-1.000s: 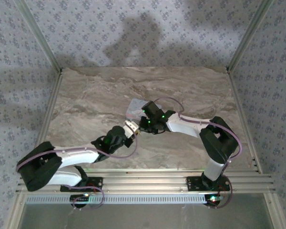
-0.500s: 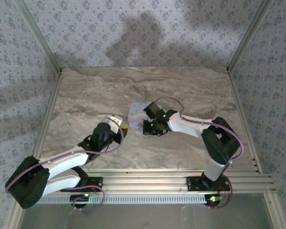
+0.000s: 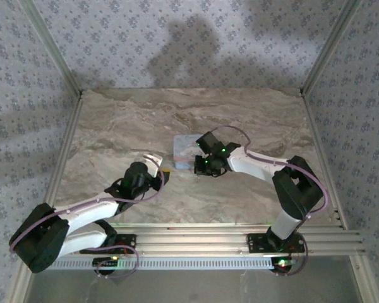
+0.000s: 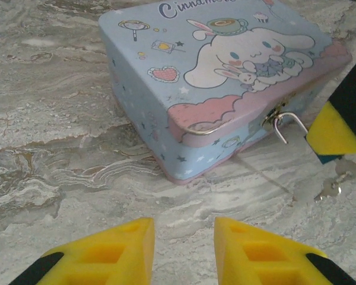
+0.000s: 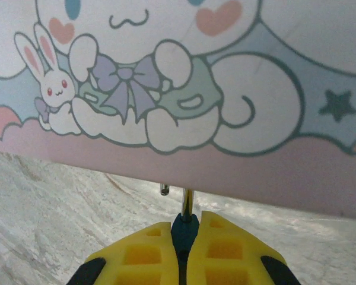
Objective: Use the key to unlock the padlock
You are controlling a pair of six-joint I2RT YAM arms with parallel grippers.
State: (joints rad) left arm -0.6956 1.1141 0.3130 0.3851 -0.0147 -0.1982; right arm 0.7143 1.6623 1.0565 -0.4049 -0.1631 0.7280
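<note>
White arms, black joints, yellow fingertips

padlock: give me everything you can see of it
The padlock is tiny. Its dark body is pinched by the right end effector. Its thin silver shackle is hooked through the clasp of the pale blue tin, with one shackle tip apparently free. Small silver keys sit just below it.

Bare marble table left of the tin, latch side blocked by the right gripper clamping the padlock
</note>
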